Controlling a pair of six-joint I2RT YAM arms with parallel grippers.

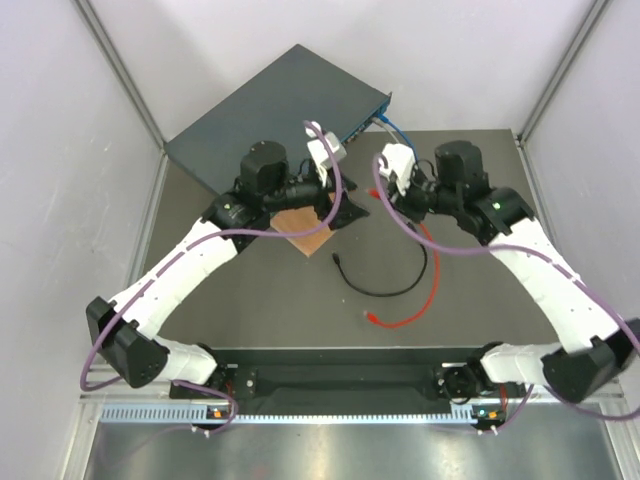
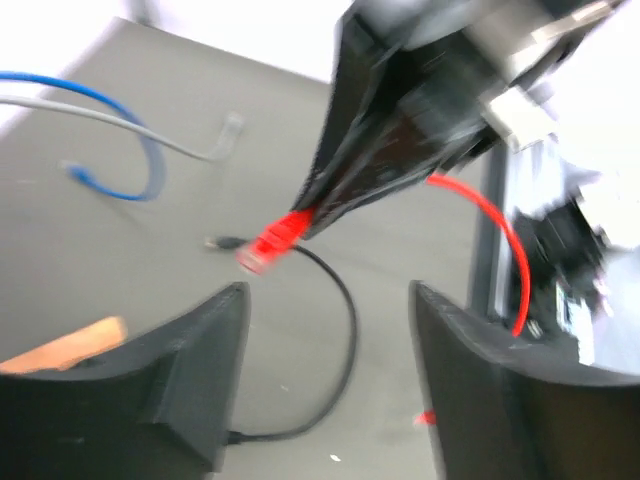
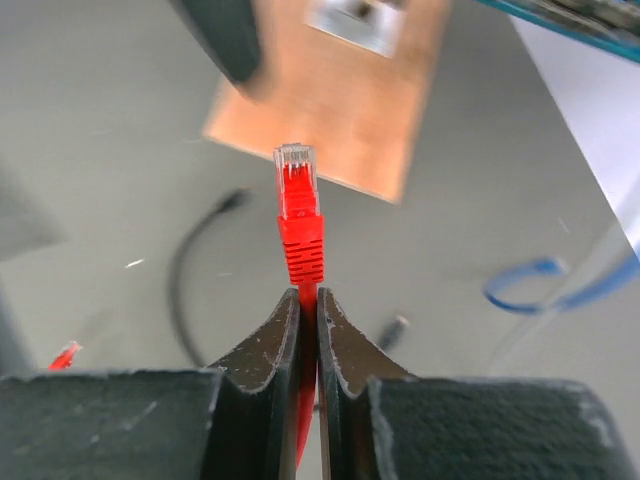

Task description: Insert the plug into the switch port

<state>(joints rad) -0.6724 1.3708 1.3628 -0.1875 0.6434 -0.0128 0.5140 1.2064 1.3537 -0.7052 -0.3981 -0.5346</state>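
Note:
The switch (image 1: pixel 280 110) is a dark slate-grey box at the back, with its teal front edge (image 1: pixel 365 112) facing right; that edge also shows in the right wrist view (image 3: pixel 570 15). My right gripper (image 3: pixel 308 300) is shut on the red cable just behind its red plug (image 3: pixel 298 210), which points out past the fingertips, above the table. The left wrist view shows this plug (image 2: pixel 270 245) at the tip of the right gripper's fingers (image 2: pixel 400 130). My left gripper (image 2: pixel 330 300) is open and empty, close beside the right gripper (image 1: pixel 385 192), above the brown wooden board (image 1: pixel 305 230).
The red cable (image 1: pixel 425 270) trails to a second red plug (image 1: pixel 372 317) on the mat. A black cable (image 1: pixel 390 290) loops beside it. A blue cable (image 1: pixel 400 130) and a grey cable (image 2: pixel 150 135) lie near the switch. The board carries a small metal socket (image 3: pixel 355 20).

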